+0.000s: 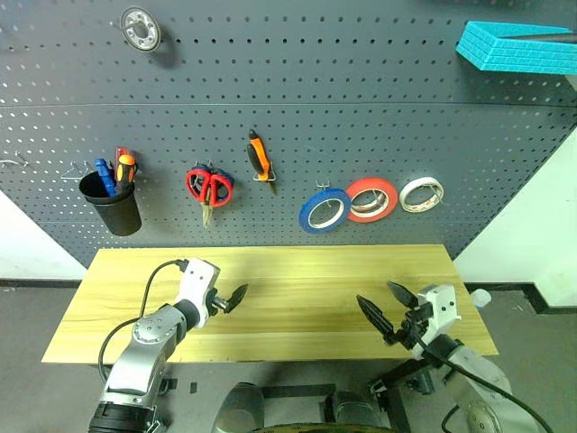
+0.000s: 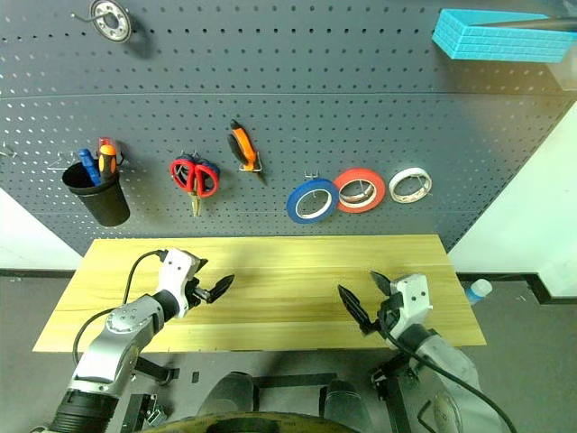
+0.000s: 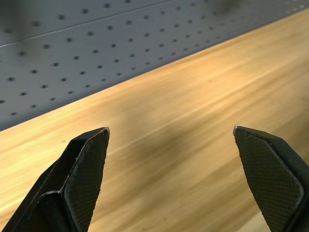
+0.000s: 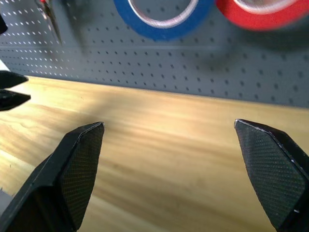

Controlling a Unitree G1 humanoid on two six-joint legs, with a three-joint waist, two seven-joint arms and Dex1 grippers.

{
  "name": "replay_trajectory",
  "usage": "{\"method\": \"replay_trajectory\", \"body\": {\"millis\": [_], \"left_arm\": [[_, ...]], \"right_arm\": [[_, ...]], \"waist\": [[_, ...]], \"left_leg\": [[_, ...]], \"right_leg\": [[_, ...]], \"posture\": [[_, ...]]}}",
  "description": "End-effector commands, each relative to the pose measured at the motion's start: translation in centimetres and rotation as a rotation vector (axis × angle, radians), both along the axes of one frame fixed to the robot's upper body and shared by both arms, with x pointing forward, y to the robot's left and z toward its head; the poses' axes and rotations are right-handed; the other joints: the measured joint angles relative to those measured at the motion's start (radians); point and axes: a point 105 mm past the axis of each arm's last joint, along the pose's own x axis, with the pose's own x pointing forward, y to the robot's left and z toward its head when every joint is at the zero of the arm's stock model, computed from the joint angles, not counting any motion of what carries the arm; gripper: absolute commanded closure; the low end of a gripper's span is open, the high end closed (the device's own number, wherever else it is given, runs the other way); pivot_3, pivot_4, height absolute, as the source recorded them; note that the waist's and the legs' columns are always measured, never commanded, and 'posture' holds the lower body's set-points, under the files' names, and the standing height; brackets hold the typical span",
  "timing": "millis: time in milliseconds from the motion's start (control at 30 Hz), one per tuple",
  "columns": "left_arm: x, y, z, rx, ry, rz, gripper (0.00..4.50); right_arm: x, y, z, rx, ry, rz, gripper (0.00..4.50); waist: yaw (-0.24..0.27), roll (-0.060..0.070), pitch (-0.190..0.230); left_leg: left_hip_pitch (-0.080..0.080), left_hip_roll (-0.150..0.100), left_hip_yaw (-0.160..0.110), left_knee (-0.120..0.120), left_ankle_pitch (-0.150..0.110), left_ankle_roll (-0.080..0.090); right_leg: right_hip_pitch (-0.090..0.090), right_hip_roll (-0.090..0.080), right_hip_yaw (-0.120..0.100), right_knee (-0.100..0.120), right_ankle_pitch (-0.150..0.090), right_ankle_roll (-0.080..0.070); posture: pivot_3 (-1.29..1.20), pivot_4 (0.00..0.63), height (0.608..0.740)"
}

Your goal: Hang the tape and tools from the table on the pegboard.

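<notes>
The dark grey pegboard (image 1: 288,117) covers the wall behind, and the table (image 1: 297,271) of light yellowish wood stands in front of it with a bare top. On the pegboard, a turquoise open-topped box (image 1: 518,45) sits at the upper right, and a black cup (image 1: 113,206) hangs at the left with a thin screwdriver with an orange-and-black handle (image 1: 126,168) standing in it beside a blue-handled one. The blue tape (image 1: 325,209) hangs on a hook to the right of the middle, with a red roll (image 1: 371,199) just beside it and a smaller whitish roll (image 1: 421,194) further right. The red-handled scissors (image 1: 209,189) hang with the blades pointing down, and the orange-handled pliers (image 1: 261,158) hang a little higher, to their right. A round metal disc (image 1: 141,29) hangs at the upper left. The left gripper (image 1: 236,297) is over the left part of the table, its fingers spread wide and holding nothing. The right gripper (image 1: 386,306) is over the right part, also spread wide and empty.
</notes>
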Motion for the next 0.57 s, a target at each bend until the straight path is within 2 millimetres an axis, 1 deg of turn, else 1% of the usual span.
{"method": "replay_trajectory", "body": {"millis": [33,200,433,567], "left_arm": [[0.2,-0.9,0.7,-0.02,-0.018,-0.056,0.21],[0.4,-1.8,1.3,-0.047,-0.038,-0.081,0.21],[0.4,-2.5,1.3,-0.051,-0.04,-0.092,0.21],[0.4,-2.6,1.5,-0.048,-0.046,-0.098,0.21]], "right_arm": [[0.6,0.7,1.4,0.029,-0.064,0.033,0.0],[1.4,1.1,2.1,0.037,-0.092,0.049,0.0],[1.8,1.6,2.2,0.036,-0.099,0.072,0.0],[1.9,1.9,2.2,0.036,-0.099,0.078,0.0]], "waist": [[-0.009,0.001,0.0],[-0.02,0.002,-0.001],[-0.018,0.003,-0.002],[-0.018,0.003,-0.002]], "left_leg": [[0.0,0.0,0.0,0.0,0.0,0.0],[0.0,0.0,0.0,0.0,0.0,0.0],[0.0,0.0,0.0,0.0,0.0,0.0],[0.0,0.0,0.0,0.0,0.0,0.0]], "right_leg": [[0.0,0.0,0.0,0.0,0.0,0.0],[0.0,0.0,0.0,0.0,0.0,0.0],[0.0,0.0,0.0,0.0,0.001,-0.003],[0.0,0.0,0.0,0.0,0.001,-0.001]], "posture": [[0.32,0.0,0.74],[0.33,0.0,0.74],[0.33,0.0,0.74],[0.33,0.0,0.74]]}}
